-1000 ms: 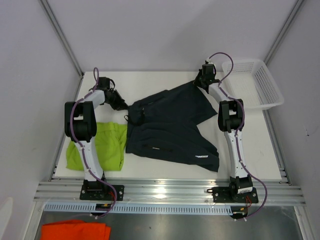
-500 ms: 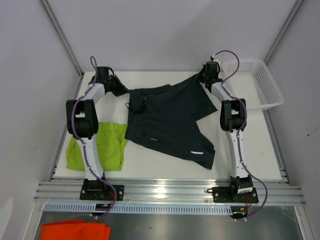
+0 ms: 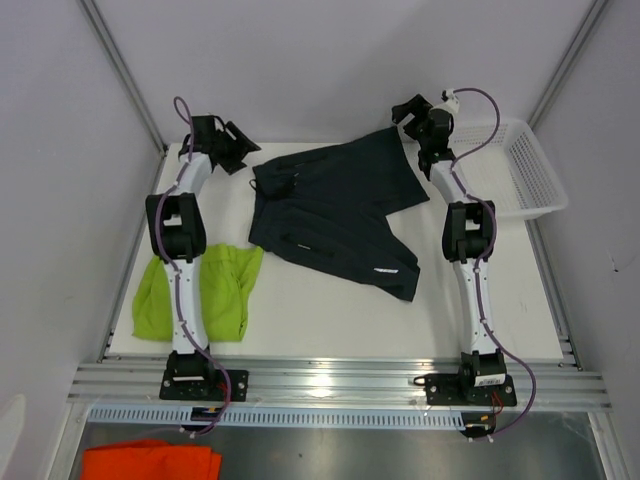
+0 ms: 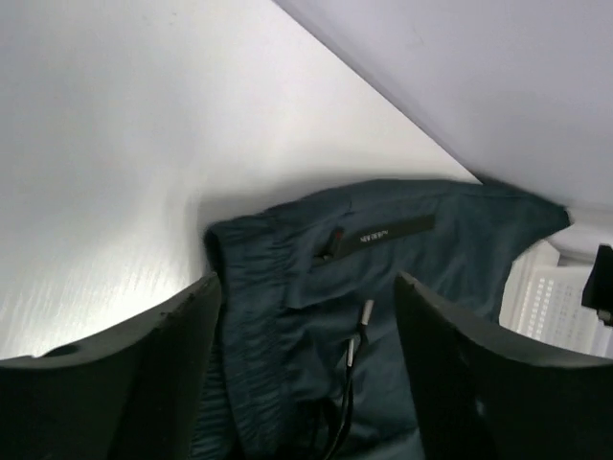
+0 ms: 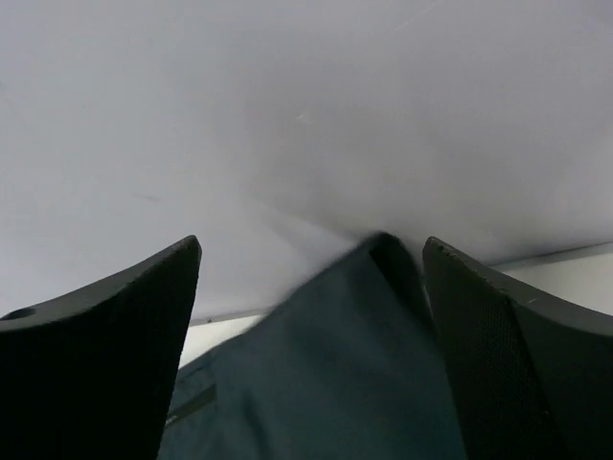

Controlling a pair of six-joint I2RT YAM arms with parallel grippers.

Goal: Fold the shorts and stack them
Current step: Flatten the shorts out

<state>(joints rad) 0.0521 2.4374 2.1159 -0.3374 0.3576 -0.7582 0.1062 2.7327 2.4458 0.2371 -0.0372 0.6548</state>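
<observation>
Looking outward from the near edge, past one orange cloth (image 3: pixel 150 462) on the grey ledge below the metal rail (image 3: pixel 330 380), onto a white table (image 3: pixel 330 310) closed in by pale walls on three sides. Counting two pairs of shorts, the lime green shorts (image 3: pixel 205 295) lying front left under the left arm and the dark shorts (image 3: pixel 330 215) spread across the middle toward the back, plus one white basket (image 3: pixel 510 165) far right. Finding both grippers parted and holding nothing at the far edge: left gripper (image 3: pixel 243 152) just beside the dark waistband corner, right gripper (image 3: pixel 405 110) above the dark pair's far right corner.
</observation>
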